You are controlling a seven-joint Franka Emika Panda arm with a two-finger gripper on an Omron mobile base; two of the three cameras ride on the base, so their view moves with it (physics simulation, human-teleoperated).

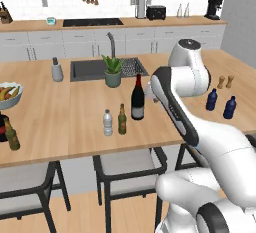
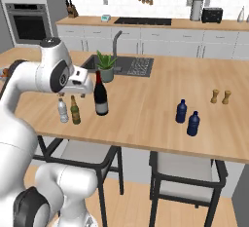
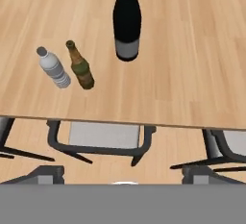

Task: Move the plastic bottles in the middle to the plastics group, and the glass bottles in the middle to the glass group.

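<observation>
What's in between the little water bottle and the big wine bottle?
The small brown beer bottle stands between the water bottle and the wine bottle, close beside the water bottle. The hand view shows it best; both base views agree.

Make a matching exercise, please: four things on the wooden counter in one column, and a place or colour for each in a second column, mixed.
1. water bottle
2. wine bottle
3. blue bottles
4. potted plant

a. beside the sink
b. near the wooden shakers
c. clear, white cap
d. near-black, red neck

Pairs: 1-c, 2-d, 3-b, 4-a
</observation>
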